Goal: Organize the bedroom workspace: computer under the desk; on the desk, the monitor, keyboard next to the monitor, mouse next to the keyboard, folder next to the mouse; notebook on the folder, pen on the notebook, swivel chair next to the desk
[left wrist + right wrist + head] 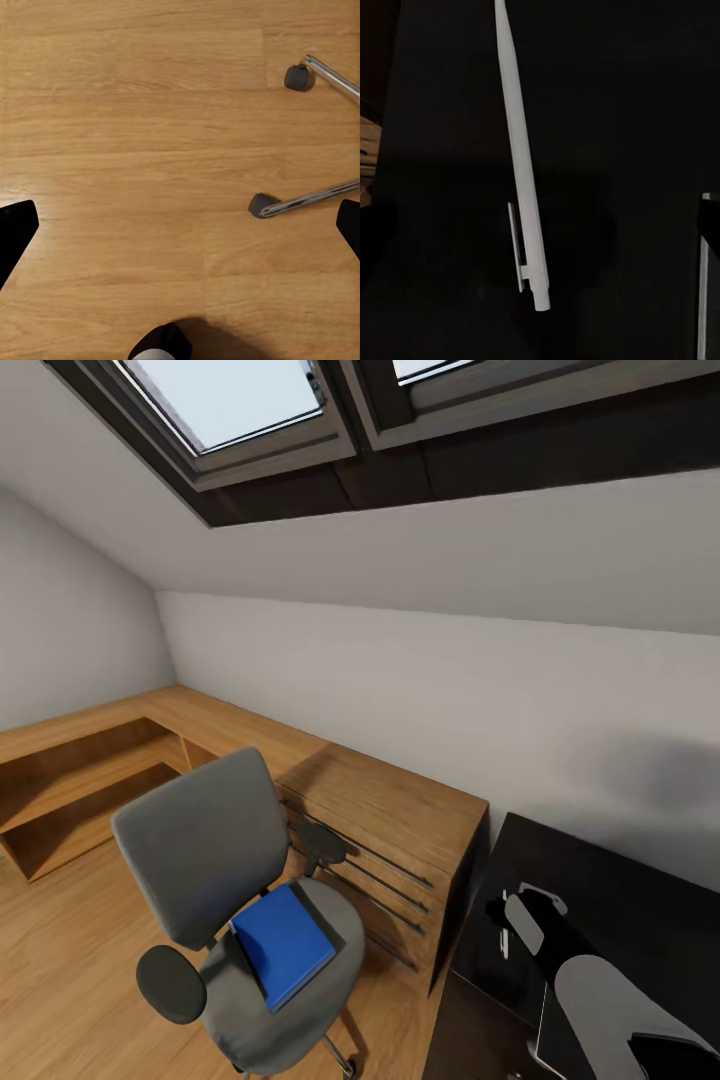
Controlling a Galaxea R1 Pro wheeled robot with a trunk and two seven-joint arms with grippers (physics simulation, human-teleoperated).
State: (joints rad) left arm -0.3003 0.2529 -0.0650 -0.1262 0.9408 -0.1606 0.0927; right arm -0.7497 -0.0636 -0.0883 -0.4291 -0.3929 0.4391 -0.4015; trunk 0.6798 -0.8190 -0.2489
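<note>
Two grippers to report. Left gripper (180, 225): the left wrist view has dark fingertips (16, 229) at opposite edges, well apart, nothing between them, bare wooden floor (135, 150) below. Right gripper (528, 920): over the black desk (620, 900) at 4 o'clock in the head view; in the right wrist view its dark tips barely separate from the dark desktop, so I cannot tell how the jaws stand. Judging by that view, they hang above the pen (521, 172) rather than clamped on it.

Task things: blue folder (285, 945) lies flat on the seat of the swivel chair (215, 880), around 7 o'clock in the head view. Pen lies on the desk, a small white mark just beside the right gripper in the head view. A pale edge at 3 o'clock in the right wrist view may be the notebook, cannot confirm.

Risks, as judgement:
- pen is thin and round, a pinch off its axis could roll or flick it across the desktop
- chair is on casters (298, 76), a push while taking the folder could roll it away
- folder only rests on the seat, a hard nudge could slide it to the floor

View differences: right wrist view gives the pen's clip and taper, unreadable in the head view. Left wrist view gives chrome chair legs (315, 199) and casters. Head view gives the chair, folder and desk together, plus a wooden cabinet (390, 830) between chair and desk.
</note>
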